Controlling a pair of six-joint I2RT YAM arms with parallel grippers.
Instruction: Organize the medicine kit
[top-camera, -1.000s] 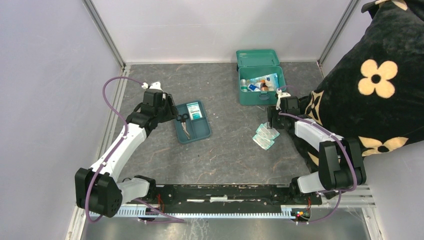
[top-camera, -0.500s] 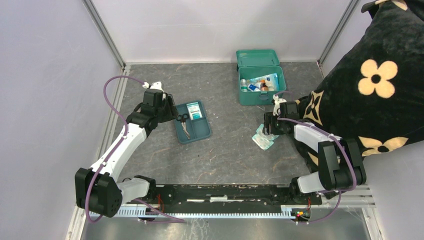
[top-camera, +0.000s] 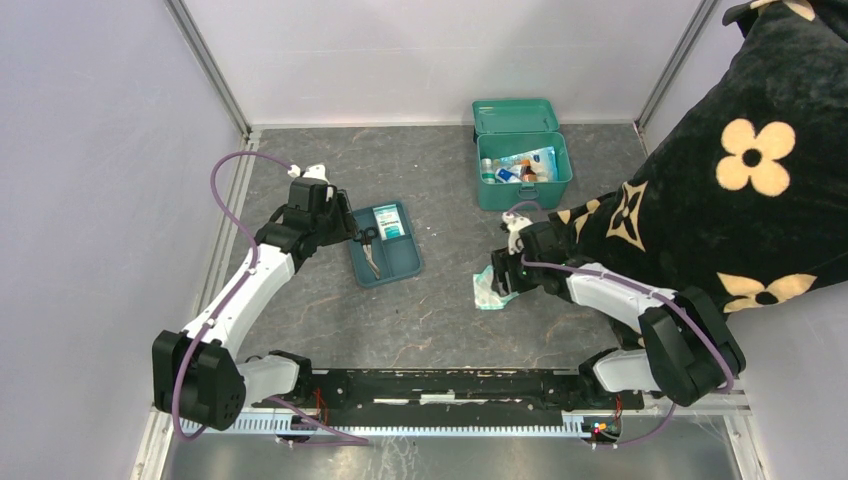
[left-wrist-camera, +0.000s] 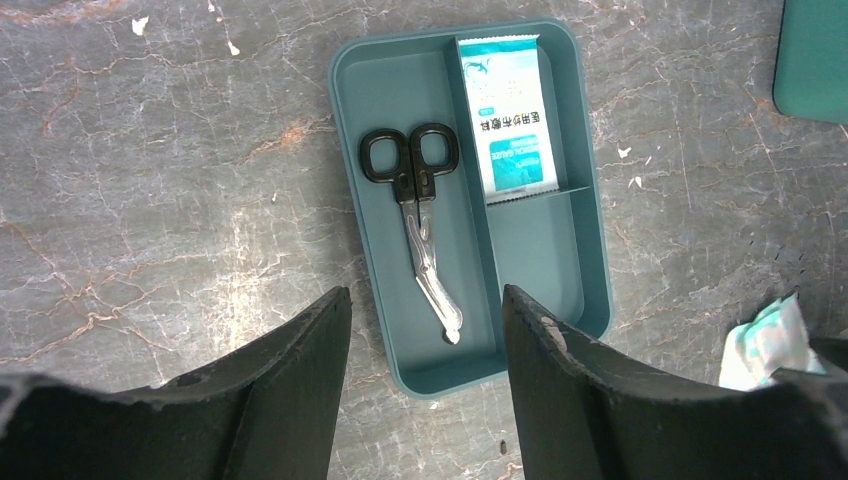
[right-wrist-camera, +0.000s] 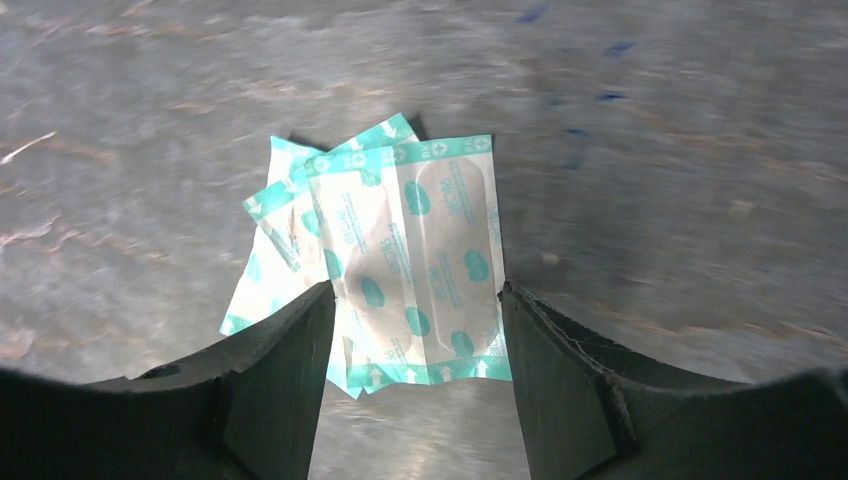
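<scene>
The teal medicine kit (top-camera: 524, 190) stands open at the back, lid up, with several items inside. My right gripper (top-camera: 500, 278) is left of and nearer than the kit. It is part open around a bunch of white-and-teal bandage packets (top-camera: 486, 289), which span the gap between its fingertips (right-wrist-camera: 415, 295) and stick out ahead (right-wrist-camera: 400, 240). My left gripper (top-camera: 350, 232) is open and empty. It hovers by the left edge of a shallow teal divided tray (left-wrist-camera: 470, 380) that holds black-handled scissors (left-wrist-camera: 415, 215) and a blue-and-white sachet (left-wrist-camera: 505, 120).
A black cushion with cream flowers (top-camera: 750, 170) fills the right side and leans over the right arm. White walls and metal rails close in the left, back and right. The tray (top-camera: 395, 275) lies left of centre on the grey marbled floor.
My right gripper went down onto the bandage packets right of centre and has slid them left towards the tray. The left arm has barely moved.
</scene>
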